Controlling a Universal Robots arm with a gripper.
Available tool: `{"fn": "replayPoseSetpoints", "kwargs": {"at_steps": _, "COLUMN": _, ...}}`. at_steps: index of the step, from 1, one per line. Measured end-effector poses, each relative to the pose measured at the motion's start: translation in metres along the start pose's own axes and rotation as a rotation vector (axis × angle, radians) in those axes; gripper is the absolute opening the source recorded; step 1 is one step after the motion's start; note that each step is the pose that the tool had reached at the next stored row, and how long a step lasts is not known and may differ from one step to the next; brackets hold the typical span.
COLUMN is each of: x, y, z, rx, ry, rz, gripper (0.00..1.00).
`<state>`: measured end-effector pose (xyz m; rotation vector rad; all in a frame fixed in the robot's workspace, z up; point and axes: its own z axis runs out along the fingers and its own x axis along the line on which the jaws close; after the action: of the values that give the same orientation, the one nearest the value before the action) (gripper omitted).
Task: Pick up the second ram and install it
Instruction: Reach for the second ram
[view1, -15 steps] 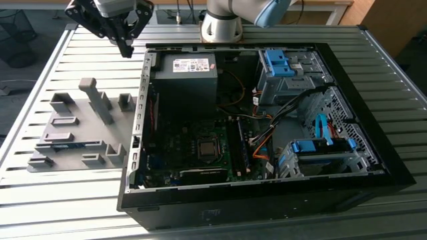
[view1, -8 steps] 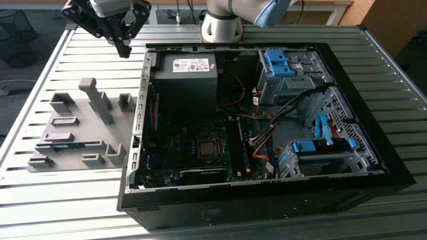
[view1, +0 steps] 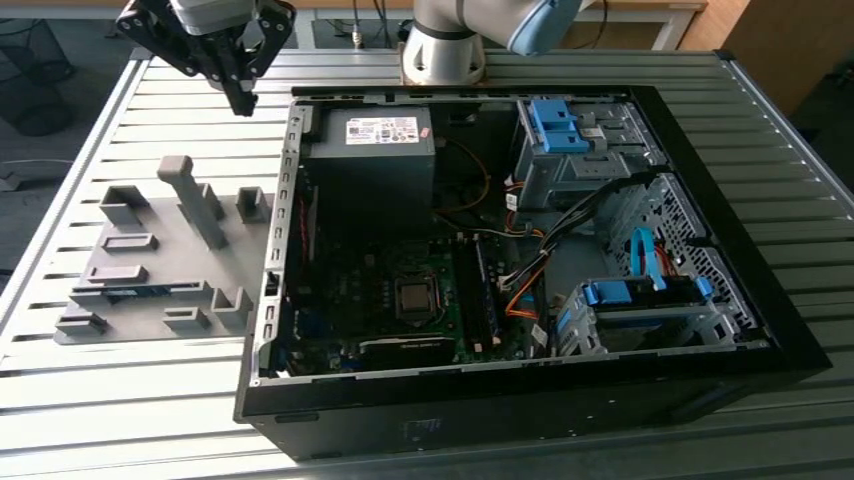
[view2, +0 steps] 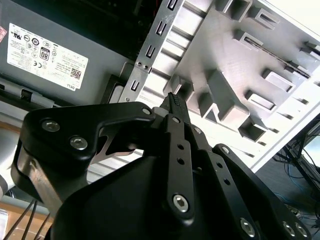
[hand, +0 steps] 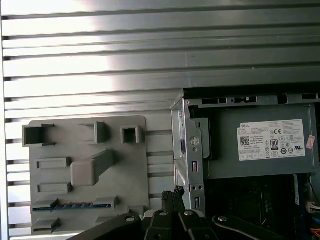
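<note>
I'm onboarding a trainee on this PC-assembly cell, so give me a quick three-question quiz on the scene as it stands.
1. True or false: the gripper is shut.
2. Fill in: the grey fixture lies to the exterior view's ____ of the computer case.
3. Where does the second ram lie? A) in the grey fixture B) inside the computer case C) in the gripper

Key: 1 true; 2 left; 3 A.
</note>
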<state>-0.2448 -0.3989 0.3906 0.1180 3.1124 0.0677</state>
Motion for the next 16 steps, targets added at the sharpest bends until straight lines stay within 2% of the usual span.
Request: {"fn": "replayPoseSetpoints", "kwargs": {"at_steps": 16, "x": 0.0101, "y": -0.0008, "z": -0.0001, "rx": 0.0000, "ry": 0.0000, "rz": 0.000, "gripper": 0.11}}
